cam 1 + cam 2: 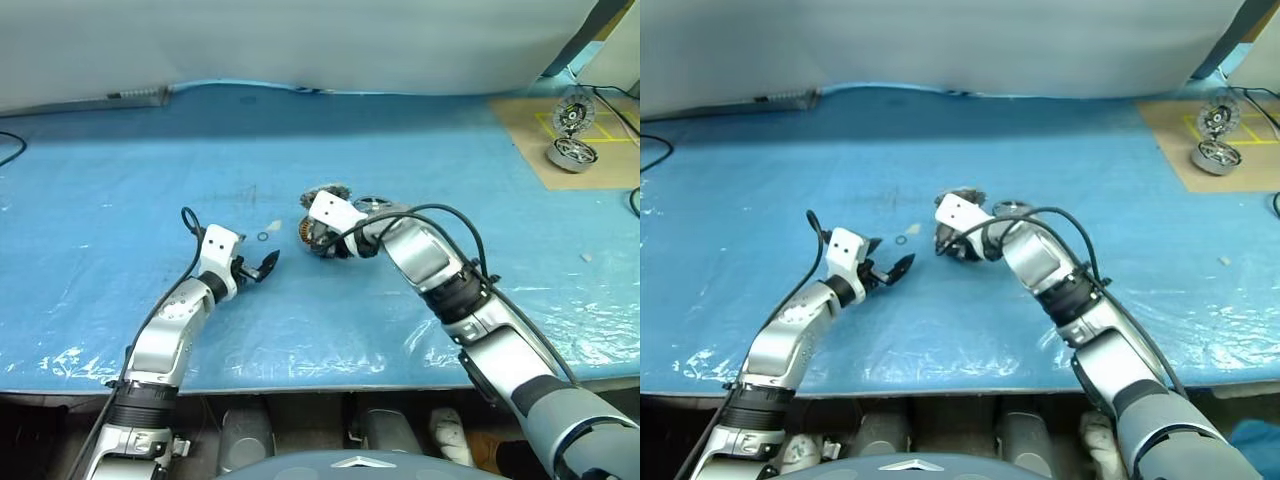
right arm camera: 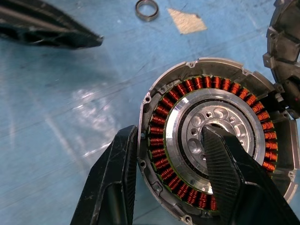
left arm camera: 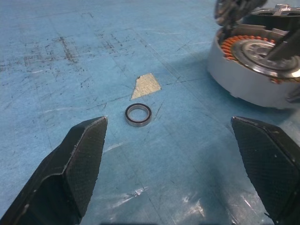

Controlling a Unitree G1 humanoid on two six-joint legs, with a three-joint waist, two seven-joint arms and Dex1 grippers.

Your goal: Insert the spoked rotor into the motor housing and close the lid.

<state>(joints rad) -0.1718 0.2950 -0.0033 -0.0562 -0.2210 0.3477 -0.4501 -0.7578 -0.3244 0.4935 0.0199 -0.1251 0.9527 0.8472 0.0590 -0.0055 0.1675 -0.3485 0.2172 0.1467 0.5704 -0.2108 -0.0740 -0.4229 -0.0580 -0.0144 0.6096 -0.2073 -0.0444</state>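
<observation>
The motor housing (image 2: 161, 96), a silver-grey cup with orange windings, sits mid-table on the blue sheet. Inside the winding ring is the housing's own silver holed hub; the spoked rotor (image 2: 187, 154), with its black rim, sits just behind the housing. My right gripper (image 2: 169, 133) straddles the housing's near side: one finger presses the outer wall, the other rests in the hub's centre hole. The grey toothed lid (image 2: 281, 47) leans just behind the housing. My left gripper (image 3: 168, 140) stands wide open and holds nothing, a short way to the housing's left (image 1: 258, 268).
A small bearing ring (image 3: 138, 115) and a scrap of tape (image 3: 145, 86) lie between the left gripper and the housing. At the back right, a cardboard mat (image 1: 610, 165) carries another silver motor drum (image 1: 572, 152) and an upright spoked disc (image 1: 575, 112).
</observation>
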